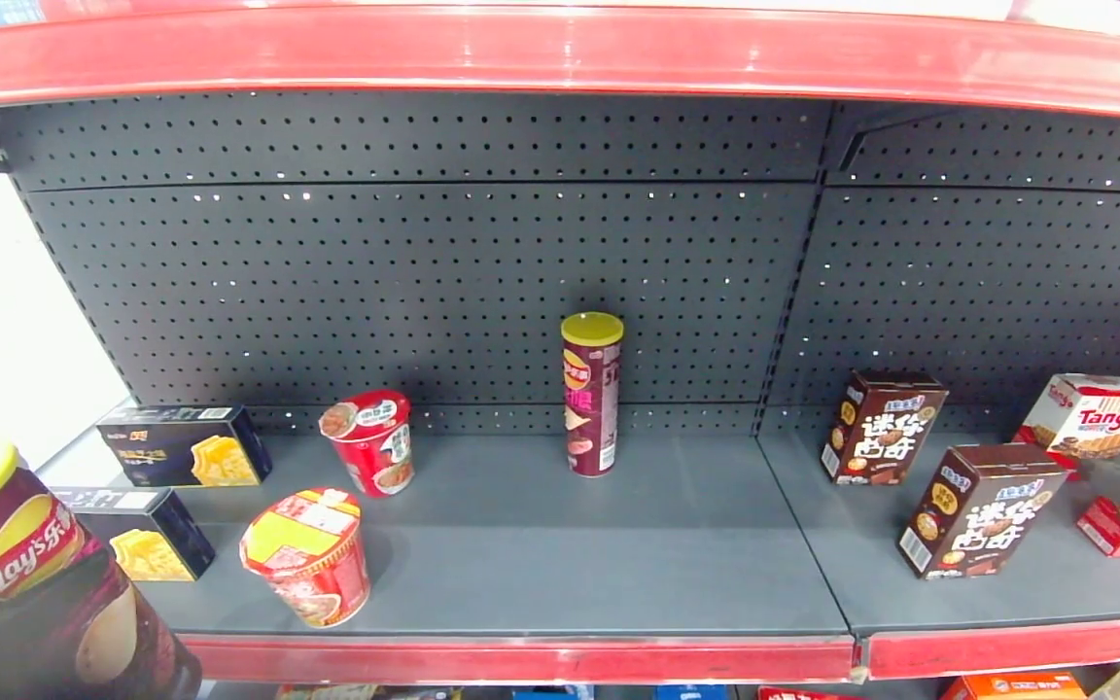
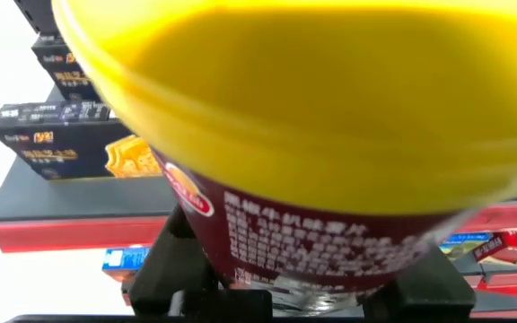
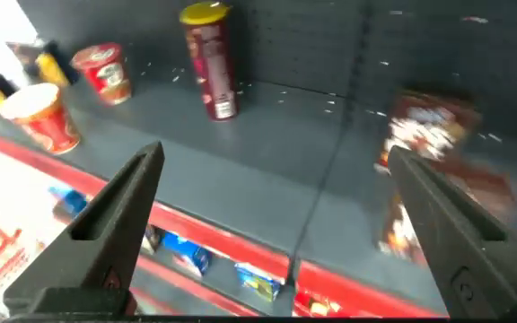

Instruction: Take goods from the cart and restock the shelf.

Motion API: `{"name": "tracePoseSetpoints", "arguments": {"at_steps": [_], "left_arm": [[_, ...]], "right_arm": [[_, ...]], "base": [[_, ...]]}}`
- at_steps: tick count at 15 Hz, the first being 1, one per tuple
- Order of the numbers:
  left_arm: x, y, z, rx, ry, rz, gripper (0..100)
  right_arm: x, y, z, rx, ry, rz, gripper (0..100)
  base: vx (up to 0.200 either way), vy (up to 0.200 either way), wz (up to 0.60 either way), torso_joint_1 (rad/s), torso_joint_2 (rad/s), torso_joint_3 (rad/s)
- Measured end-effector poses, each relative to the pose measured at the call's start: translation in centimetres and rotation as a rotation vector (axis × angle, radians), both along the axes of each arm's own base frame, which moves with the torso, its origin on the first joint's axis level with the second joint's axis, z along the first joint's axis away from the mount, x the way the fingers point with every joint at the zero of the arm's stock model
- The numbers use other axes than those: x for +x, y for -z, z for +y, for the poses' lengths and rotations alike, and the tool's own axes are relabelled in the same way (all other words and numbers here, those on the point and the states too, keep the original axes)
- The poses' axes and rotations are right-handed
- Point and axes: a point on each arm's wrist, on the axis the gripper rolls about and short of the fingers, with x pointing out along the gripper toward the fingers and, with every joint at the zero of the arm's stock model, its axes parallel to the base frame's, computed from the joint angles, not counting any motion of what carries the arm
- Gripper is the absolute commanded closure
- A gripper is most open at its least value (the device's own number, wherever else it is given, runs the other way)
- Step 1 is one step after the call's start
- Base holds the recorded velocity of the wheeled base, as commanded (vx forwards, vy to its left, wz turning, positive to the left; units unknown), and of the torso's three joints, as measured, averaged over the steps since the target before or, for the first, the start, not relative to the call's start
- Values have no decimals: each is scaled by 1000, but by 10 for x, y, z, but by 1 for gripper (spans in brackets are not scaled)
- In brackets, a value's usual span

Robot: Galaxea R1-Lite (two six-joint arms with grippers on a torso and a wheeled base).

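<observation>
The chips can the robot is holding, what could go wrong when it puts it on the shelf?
The held chips can in the left gripper is tall and narrow, so it might topple if set down tilted. Going in, it could bump the front noodle cup or the front dark box nearby. Placed too close, it might knock over the standing chips can.

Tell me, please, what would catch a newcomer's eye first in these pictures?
The big yellow-lidded chip can gripped by the left gripper looms at the lower left of the head view. A second can stands upright, alone, in the middle of the shelf, with red noodle cups to its left and brown boxes to its right.
</observation>
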Motion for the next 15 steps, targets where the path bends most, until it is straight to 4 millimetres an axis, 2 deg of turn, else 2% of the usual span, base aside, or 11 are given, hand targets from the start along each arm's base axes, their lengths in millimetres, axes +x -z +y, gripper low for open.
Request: {"name": "tracePoseSetpoints", "arguments": {"at_steps": [4,9,15], "left_arm": [[0,-4,0,-3,8,-15,100],[12,-5,-1,-3,20,8,100],[18,-11,-1,-3,20,8,100]], "right_arm": [[60,-12,23,-11,-104,-22,0],[123,7,52,-10,-169,-44,0],[186,30,86,-2,-237,-68,0]], "base": [[0,0,0,0,0,0],[0,0,0,0,0,0],[0,0,0,0,0,0]]}}
